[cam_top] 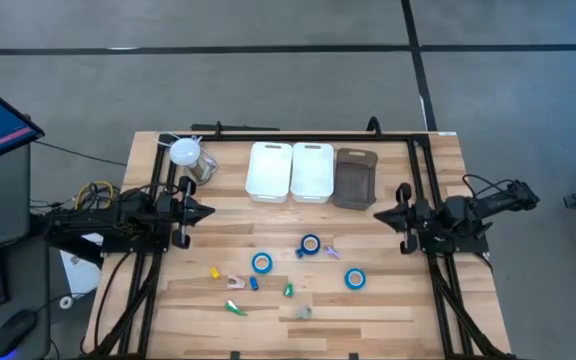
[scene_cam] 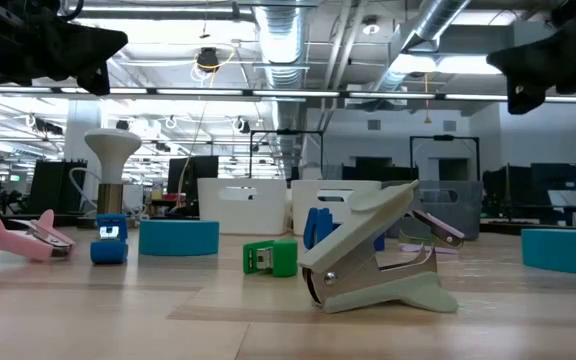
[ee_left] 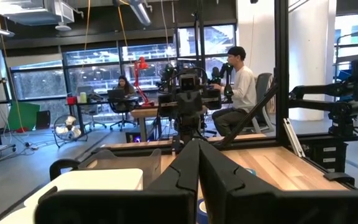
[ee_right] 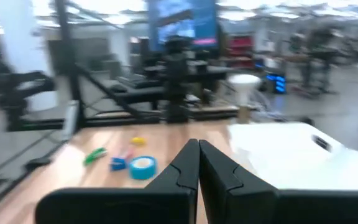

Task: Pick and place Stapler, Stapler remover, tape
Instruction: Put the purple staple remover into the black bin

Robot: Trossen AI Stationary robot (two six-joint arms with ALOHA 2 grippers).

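Note:
Three blue tape rolls (cam_top: 261, 262) (cam_top: 310, 244) (cam_top: 355, 279) lie flat on the wooden table (cam_top: 408, 310). Around them lie small staplers in blue (cam_top: 253, 283), green (cam_top: 288, 290) and yellow (cam_top: 214, 271). There is a pink staple remover (cam_top: 234, 283) and a pale green one (scene_cam: 378, 255), which rests on its jaws near the front edge. My left gripper (cam_top: 211, 211) is shut and hovers at the table's left side, pointing right. My right gripper (cam_top: 376, 214) is shut at the right side, pointing left. Both are well above the things and hold nothing.
Two white bins (cam_top: 269, 170) (cam_top: 312, 170) and a dark brown bin (cam_top: 355, 178) stand in a row at the far edge. A white mushroom-shaped object (cam_top: 186, 153) stands at the far left. A black frame (cam_top: 298, 135) runs along the table's sides and back. People sit beyond the table.

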